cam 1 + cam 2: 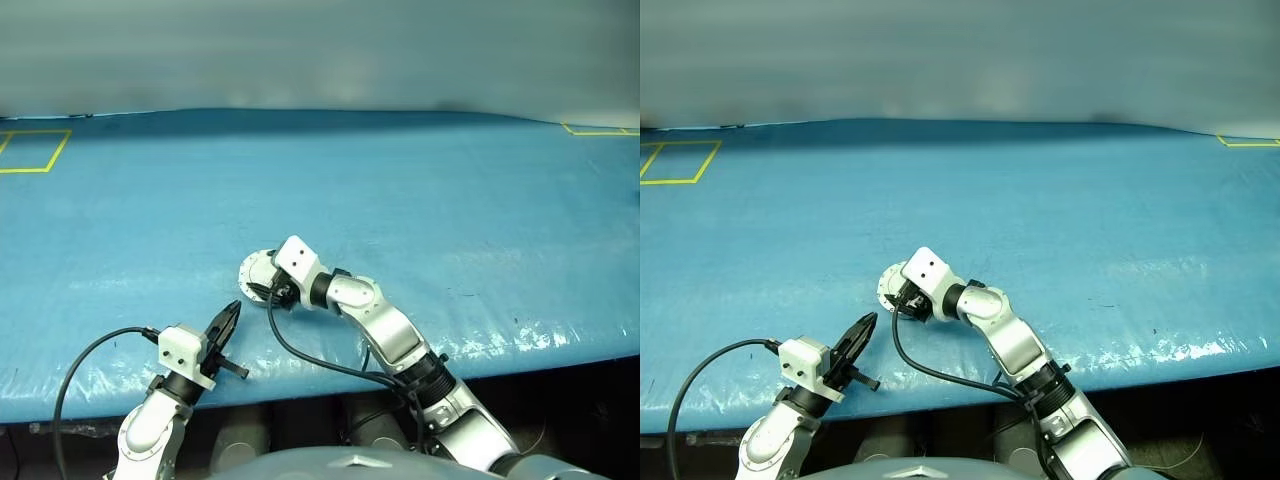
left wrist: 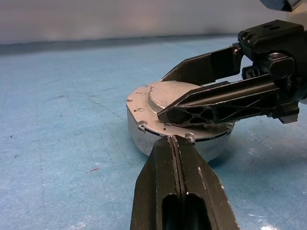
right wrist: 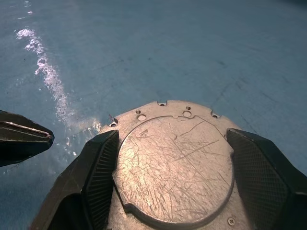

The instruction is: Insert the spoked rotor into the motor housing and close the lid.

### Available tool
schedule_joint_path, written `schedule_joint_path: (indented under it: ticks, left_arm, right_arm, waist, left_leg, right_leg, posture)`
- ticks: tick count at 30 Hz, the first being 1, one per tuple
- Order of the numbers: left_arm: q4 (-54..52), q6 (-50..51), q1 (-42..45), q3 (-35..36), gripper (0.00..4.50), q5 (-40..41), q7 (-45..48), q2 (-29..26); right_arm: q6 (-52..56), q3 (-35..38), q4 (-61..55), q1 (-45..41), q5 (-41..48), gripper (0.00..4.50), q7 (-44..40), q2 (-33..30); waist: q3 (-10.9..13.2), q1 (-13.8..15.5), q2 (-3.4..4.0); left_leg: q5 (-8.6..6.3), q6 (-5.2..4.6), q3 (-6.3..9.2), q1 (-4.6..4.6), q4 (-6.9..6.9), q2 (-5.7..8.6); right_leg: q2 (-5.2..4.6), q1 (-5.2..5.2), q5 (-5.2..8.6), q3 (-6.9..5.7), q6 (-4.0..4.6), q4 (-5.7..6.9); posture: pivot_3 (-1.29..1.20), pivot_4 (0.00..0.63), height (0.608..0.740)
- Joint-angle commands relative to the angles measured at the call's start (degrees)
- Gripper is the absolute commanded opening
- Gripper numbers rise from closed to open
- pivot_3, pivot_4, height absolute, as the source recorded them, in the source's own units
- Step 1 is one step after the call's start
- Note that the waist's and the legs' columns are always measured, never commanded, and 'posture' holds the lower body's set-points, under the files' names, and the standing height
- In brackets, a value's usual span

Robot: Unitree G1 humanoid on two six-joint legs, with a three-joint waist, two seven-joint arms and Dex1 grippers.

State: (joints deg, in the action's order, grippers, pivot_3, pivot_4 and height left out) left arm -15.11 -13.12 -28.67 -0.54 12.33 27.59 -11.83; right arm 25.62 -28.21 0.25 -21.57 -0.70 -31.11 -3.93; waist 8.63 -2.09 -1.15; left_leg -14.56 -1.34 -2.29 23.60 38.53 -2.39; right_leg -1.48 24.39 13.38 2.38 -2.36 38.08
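Note:
The motor housing (image 2: 139, 139) stands as a round grey metal cup on the blue table, just beyond my left gripper (image 1: 233, 312), which is shut with its tips pointing at the housing's side. The lid (image 3: 175, 163) lies flat on top of the housing with its plain, scratched outer face up. My right gripper (image 1: 262, 285) reaches in low from the right. Its two fingers (image 3: 100, 163) press against either side of the lid's raised hub. The spoked rotor is hidden.
The blue-covered table (image 1: 450, 200) stretches wide around the housing. Yellow tape marks lie at the far left (image 1: 35, 150) and far right (image 1: 600, 130). The table's front edge (image 1: 520, 360) runs close under both arms. A black cable (image 1: 300, 355) trails from the right wrist.

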Motion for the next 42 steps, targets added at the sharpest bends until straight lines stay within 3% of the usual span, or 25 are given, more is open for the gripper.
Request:
schedule_joint_path:
  ticks: [1,34,42]
  left_arm:
    - [-0.15,-1.42,0.15,-0.12,0.0,0.4,0.27,-0.2]
    - [-1.93,1.63,2.16,1.11,0.0,0.57,-0.75,-2.08]
    - [-11.18,18.27,10.25,8.01,0.0,6.28,-8.59,-3.72]
  right_arm:
    - [1.58,-0.86,0.54,0.24,-0.7,3.23,-0.37,-0.27]
    - [2.71,-0.11,2.67,-0.2,-1.28,3.23,0.33,-0.8]
    - [2.58,-0.15,2.62,0.09,-1.48,3.23,0.63,-0.89]
  waist:
    - [0.0,0.0,0.0]
    - [-0.09,0.0,0.01]
    - [-0.13,0.02,-0.05]
  left_leg:
    - [0.0,0.0,0.0,0.0,0.0,0.0]
    - [0.0,0.0,-0.13,-0.22,-0.01,-0.12]
    - [0.01,0.0,-0.12,-0.22,-0.01,-0.12]
  right_leg:
    - [0.0,0.0,-0.01,0.0,0.02,0.0]
    - [0.03,0.06,0.02,0.02,-0.1,-0.05]
    - [0.03,-0.06,-0.07,0.01,-0.09,-0.03]
  posture:
    - [0.0,0.15,0.74]
    - [0.0,0.15,0.74]
    - [0.0,0.15,0.74]
